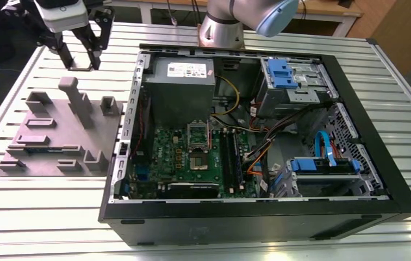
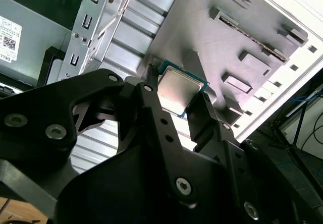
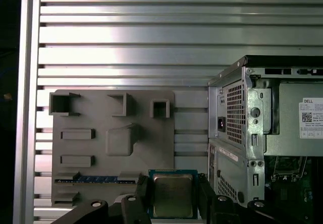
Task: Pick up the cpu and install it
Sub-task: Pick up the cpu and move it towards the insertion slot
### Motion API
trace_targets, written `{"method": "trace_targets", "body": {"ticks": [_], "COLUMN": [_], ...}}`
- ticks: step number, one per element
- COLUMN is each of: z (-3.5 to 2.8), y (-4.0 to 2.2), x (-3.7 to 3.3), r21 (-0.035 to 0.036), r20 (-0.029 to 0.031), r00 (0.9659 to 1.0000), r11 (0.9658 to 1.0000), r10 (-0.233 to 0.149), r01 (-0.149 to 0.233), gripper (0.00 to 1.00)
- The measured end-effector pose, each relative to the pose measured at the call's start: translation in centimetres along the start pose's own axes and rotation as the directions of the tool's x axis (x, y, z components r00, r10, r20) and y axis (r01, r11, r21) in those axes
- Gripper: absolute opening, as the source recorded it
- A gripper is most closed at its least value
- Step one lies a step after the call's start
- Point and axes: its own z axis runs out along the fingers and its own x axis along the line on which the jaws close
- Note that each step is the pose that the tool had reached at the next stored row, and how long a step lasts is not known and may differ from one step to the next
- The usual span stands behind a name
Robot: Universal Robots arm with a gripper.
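Jaws closed partway on the cpu (image 3: 172,194), one finger on each of two opposite edges, metal top facing the first wrist camera. In the exterior view the cpu (image 1: 82,68) hangs over the bench (image 1: 46,217), at 12 o'clock of the grey fixture (image 1: 60,136) and 10 o'clock from the open case (image 1: 379,141). Green motherboard (image 1: 191,163) lies inside the case.

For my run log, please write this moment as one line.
gripper: shut on cpu | place: by grey fixture, outside computer case | install: not yet done
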Motion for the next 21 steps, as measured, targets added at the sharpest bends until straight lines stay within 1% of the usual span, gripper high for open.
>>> {"method": "trace_targets", "body": {"ticks": [21], "z": [-0.01], "y": [0.01], "x": [-1.2], "r21": [0.0], "r20": [0.0], "r00": [1.0], "r11": [1.0], "r10": [0.0], "r01": [0.0], "gripper": [0.47]}}
